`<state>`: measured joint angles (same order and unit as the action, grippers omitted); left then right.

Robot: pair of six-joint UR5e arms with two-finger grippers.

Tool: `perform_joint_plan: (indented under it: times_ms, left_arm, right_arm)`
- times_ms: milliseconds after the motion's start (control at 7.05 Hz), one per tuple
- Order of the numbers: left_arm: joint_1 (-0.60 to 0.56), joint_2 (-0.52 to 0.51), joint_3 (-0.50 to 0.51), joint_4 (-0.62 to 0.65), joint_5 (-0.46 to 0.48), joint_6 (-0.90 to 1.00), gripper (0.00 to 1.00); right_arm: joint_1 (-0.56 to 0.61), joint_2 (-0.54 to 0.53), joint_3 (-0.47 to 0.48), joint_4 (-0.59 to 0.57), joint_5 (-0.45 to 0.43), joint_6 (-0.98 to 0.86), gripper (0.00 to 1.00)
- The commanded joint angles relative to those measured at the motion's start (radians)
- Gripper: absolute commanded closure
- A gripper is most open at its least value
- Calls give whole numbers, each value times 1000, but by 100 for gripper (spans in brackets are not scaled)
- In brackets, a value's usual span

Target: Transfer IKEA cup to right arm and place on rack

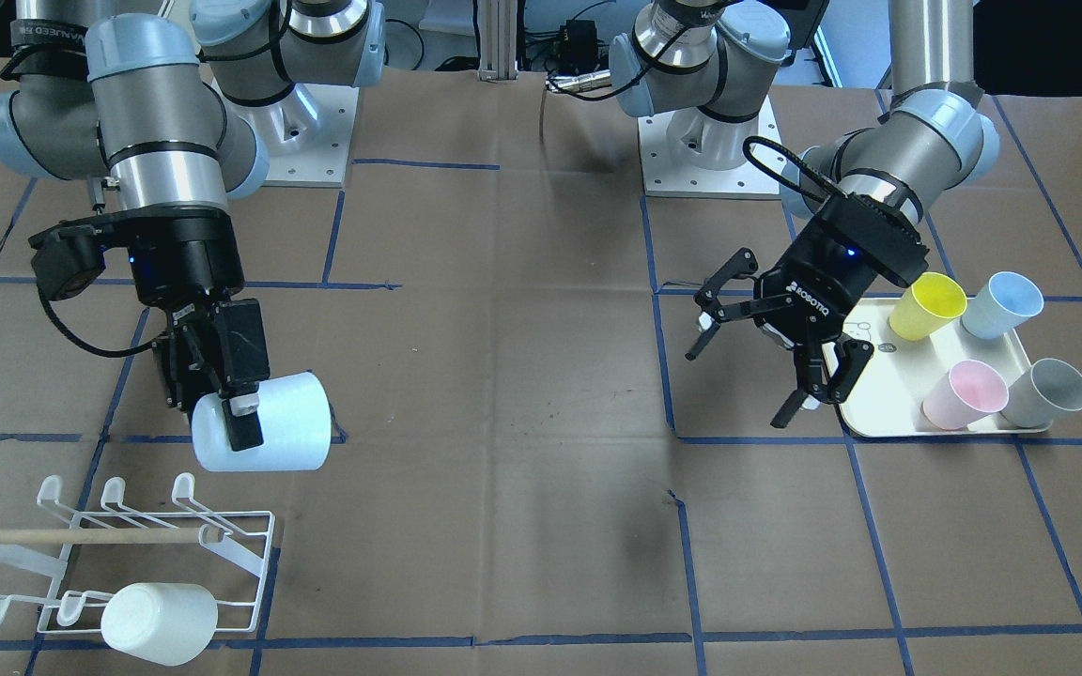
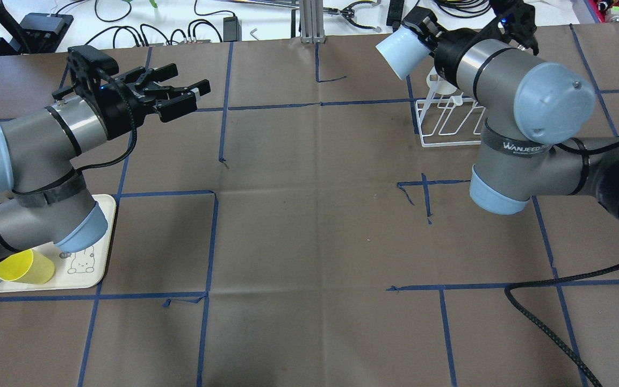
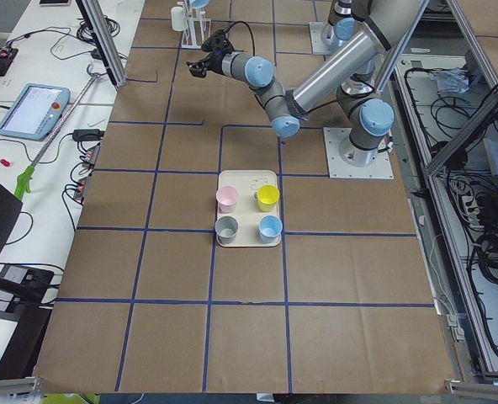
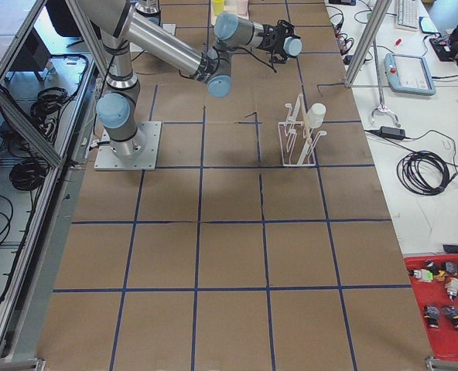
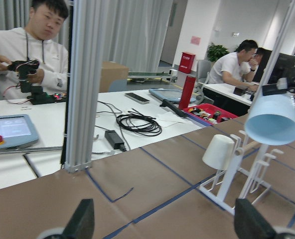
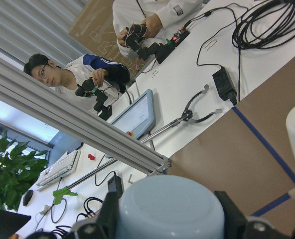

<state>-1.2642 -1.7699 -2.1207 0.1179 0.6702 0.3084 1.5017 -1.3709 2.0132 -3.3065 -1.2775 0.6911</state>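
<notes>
Right tool clamps the blue IKEA cup sideways beside the rack, presumably ready for hanging on a prong (left tool stands spread wide, empty).

Silver-grey right arm, pale blue caps, black band (white WANJEED lettering)

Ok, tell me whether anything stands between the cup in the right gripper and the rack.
Nothing visible does. The right gripper holds the pale blue cup near the rack, only table surface between them. A white cup occupies one prong; the others look free.
</notes>
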Motion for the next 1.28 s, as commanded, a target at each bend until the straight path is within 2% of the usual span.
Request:
perform_joint_plan:
  times_ms: [0,142,426,567,851,993,1135]
  left_arm:
    - [-38,6,152,-283,223,0,1]
    - [-75,4,230,-419,362,0,1]
    - [-171,47,390,-835,611,-40,1]
    - [-199,73,471,-1109,667,-155,1]
    - [-228,113,559,-1463,793,-186,1]
    - [-230,154,553,-1588,793,-262,1]
    - [-231,173,523,-1607,792,-288,1]
  right_arm:
    - [-122,25,-7,-7,9,-274,88]
    - [-179,32,-33,-4,24,-420,88]
    - [-215,73,-108,2,23,-636,88]
    - [-242,119,-163,2,26,-733,88]
    - [-267,220,-285,2,24,-864,88]
    - [-268,272,-348,2,18,-864,88]
    - [-268,306,-343,-11,15,-866,88]
